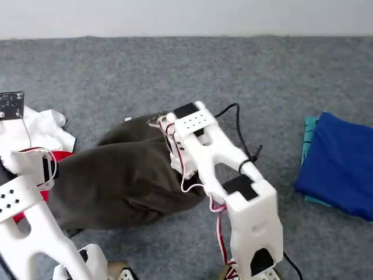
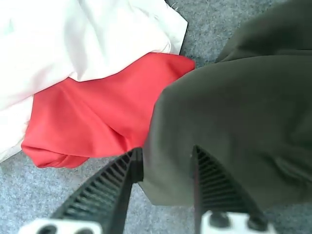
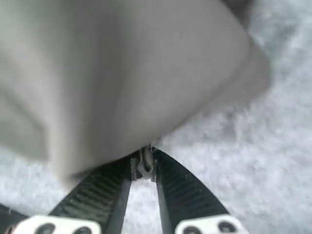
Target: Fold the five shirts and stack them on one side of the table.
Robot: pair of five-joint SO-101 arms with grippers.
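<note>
My right hand (image 3: 145, 158) is pinched shut on the dark olive shirt (image 1: 116, 175); my left hand (image 2: 163, 156) hovers open above its edge, beside the red shirt (image 2: 97, 112).

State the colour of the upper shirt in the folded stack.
The upper shirt is blue, shown best in the high view.

Olive-brown shirt (image 1: 122, 175) in the middle, plain dark. Left: red shirt (image 2: 97, 112) and white shirt (image 1: 35, 131), both plain; right: blue shirt (image 1: 341, 163) on a teal shirt (image 1: 309, 137), the blue plain, the teal with dark markings. Table (image 1: 175, 70) is flecked grey carpet.
</note>
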